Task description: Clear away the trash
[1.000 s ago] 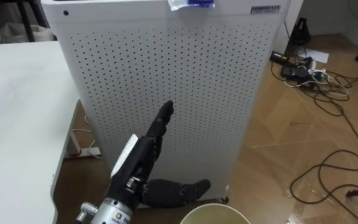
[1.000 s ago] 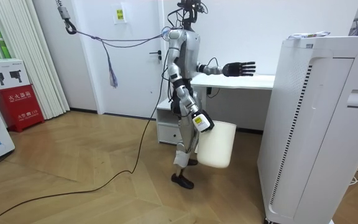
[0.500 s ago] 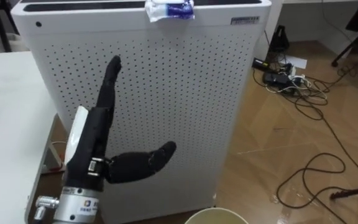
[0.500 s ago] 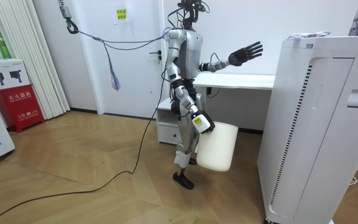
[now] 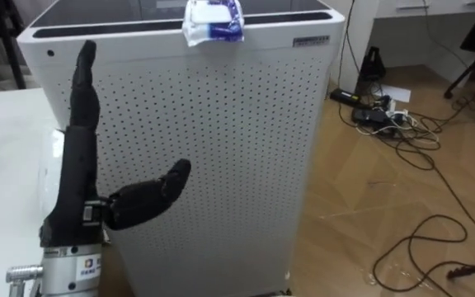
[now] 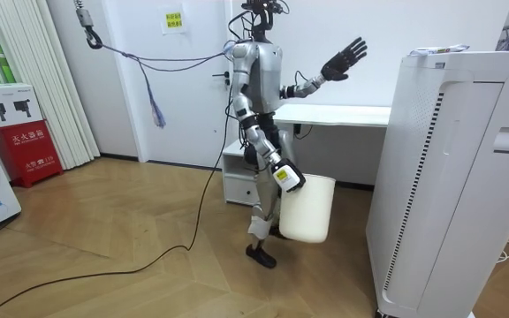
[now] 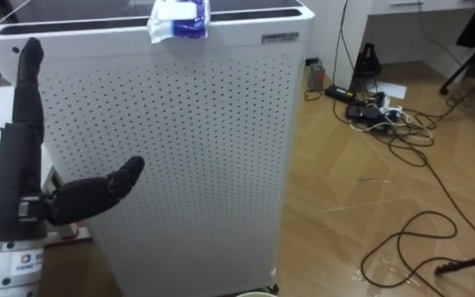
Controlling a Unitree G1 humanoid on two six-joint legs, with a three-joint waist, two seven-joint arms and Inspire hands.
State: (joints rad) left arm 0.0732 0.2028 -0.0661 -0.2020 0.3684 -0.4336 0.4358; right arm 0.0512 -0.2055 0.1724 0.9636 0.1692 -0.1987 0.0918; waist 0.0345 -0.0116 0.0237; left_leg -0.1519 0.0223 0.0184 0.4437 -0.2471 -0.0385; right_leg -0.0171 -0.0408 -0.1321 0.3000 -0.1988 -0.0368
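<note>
The crumpled white-and-blue wrapper (image 5: 213,21) lies on the near top edge of the tall white perforated cabinet (image 5: 221,148). The left hand (image 5: 77,186) is released, upright and flat, left of and below the wrapper, apparently staged for an over-the-top reach. The right hand (image 6: 285,175) is at the cream plastic bin (image 6: 309,208), probably carried to receive garbage. The hand is gripping the bin.

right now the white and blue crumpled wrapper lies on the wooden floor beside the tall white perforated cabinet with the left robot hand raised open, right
No: the white and blue crumpled wrapper lies on top of the tall white perforated cabinet, at its front edge, as the left eye view shows. The left robot hand is raised open.
</note>
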